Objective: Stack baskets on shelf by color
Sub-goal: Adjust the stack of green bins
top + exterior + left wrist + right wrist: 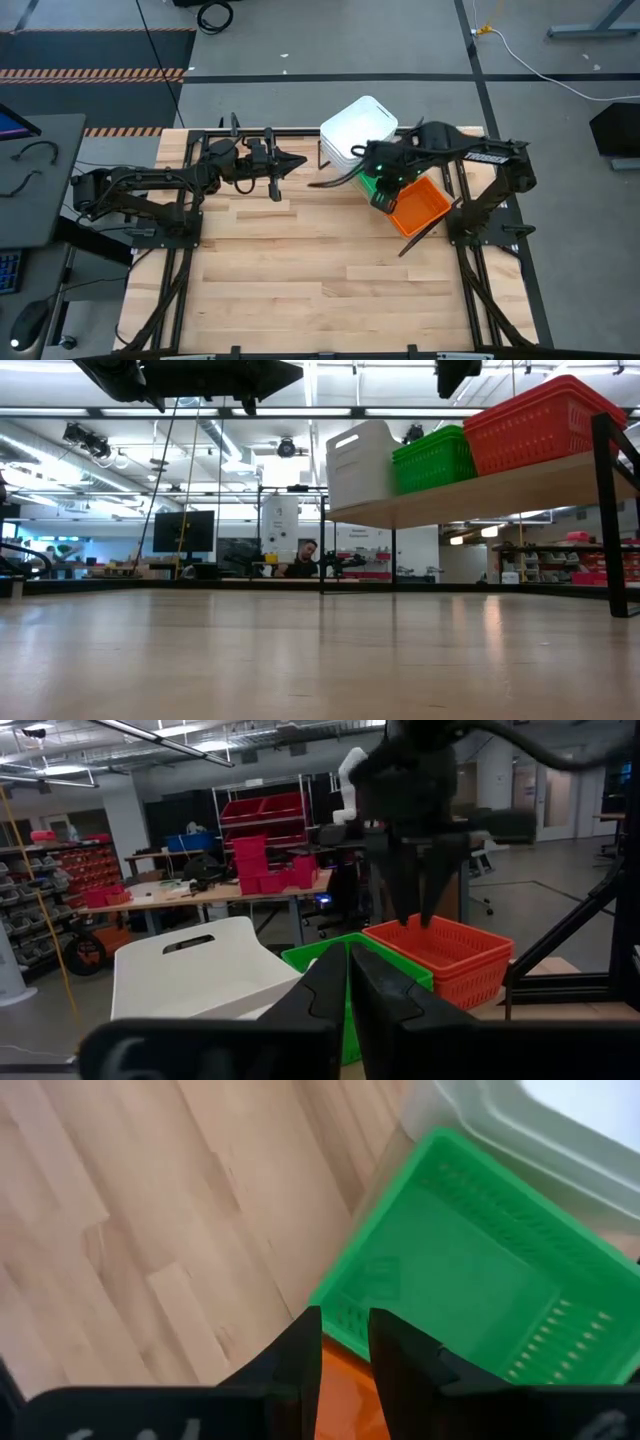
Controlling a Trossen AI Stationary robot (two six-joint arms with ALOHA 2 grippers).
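Baskets on slanted shelf above plank tabletop.

You are working in an open robotics lab or workshop hall. In the low view, note the exposed ceiling ducts at 11 o'clock and a dark monitor at 9 o'clock. A seated person works at centre. In the left wrist view, red storage bins fill racks at 11 o'clock above a cluttered workbench. In the high view, cables cross the grey floor.
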